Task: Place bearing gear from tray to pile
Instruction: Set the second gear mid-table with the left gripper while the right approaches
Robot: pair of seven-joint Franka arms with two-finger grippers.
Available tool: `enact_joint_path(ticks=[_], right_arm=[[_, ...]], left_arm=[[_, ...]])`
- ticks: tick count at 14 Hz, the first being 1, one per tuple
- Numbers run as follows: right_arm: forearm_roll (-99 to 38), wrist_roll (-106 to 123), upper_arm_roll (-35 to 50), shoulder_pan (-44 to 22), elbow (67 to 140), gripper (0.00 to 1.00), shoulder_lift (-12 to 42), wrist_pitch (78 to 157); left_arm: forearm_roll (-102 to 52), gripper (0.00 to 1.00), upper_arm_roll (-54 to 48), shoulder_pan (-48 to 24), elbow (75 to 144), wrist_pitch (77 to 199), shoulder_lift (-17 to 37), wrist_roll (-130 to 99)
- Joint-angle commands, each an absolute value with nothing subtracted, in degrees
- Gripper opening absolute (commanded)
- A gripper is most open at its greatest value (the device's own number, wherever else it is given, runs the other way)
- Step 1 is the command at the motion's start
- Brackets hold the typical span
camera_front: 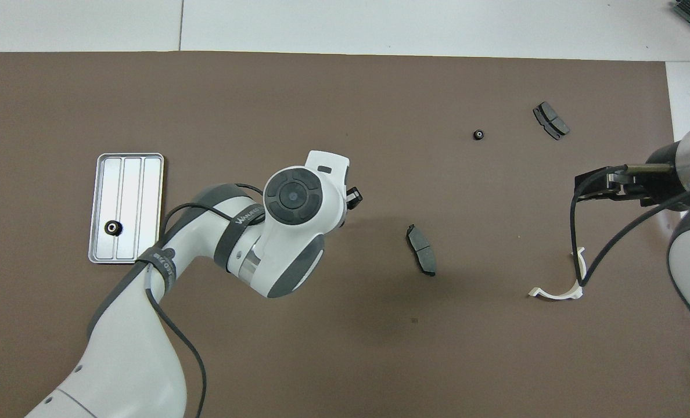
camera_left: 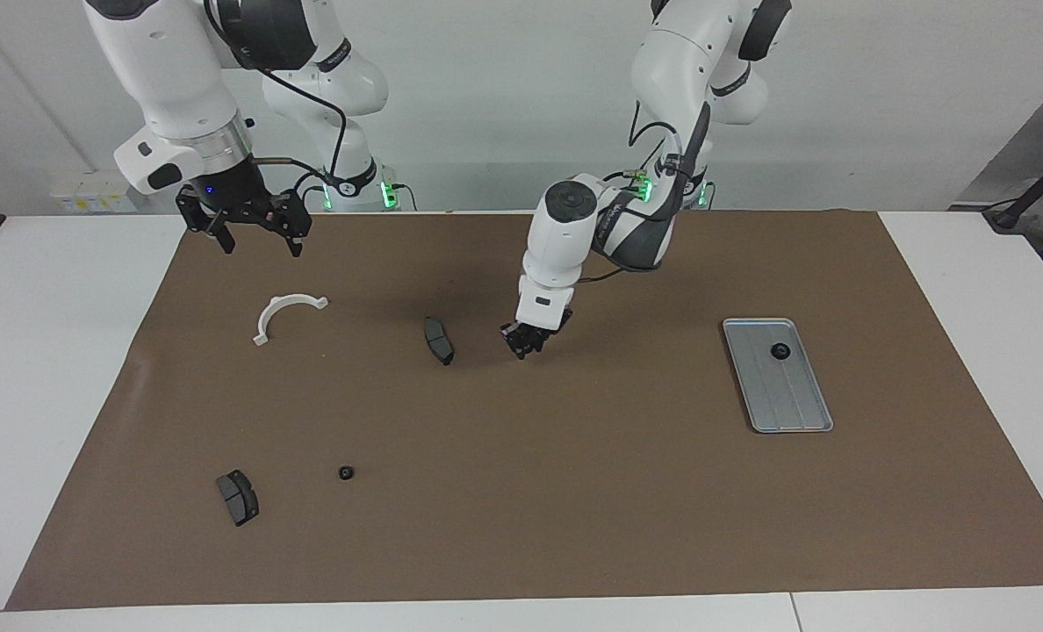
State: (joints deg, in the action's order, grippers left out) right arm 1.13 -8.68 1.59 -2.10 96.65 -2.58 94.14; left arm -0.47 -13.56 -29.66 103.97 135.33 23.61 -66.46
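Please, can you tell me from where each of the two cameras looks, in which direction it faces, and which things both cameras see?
Facing view: high across the table, facing the robots; both arms show, cut off at the top, left gripper over the mat, right gripper waiting.
Overhead view: high above the robots' end, looking steeply down; the left arm enters from below, the right gripper at the edge.
Shared: tray, white bracket, middle brake pad.

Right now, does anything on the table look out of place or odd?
Nothing looks damaged or spilled. One small black gear lies alone on the mat, beside a dark pad, while another gear sits in the tray. The parts are loosely scattered.
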Motion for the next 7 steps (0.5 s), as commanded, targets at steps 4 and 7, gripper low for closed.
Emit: enact_joint_path(ticks=[4, 7], right_arm=[[0.9, -7.6, 1.6, -1.9, 98.6, 1.0, -4.0, 94.4], [0.8, -8.1, 1.7, -2.1, 99.7, 1.0, -4.2, 96.1]], left_arm=[[-1.5, 0.85, -12.4, -33.8, 103.9, 141.7, 27.4, -67.9], [-1.1, 0.91, -12.1, -29.1, 103.4, 138.8, 25.3, -67.1]])
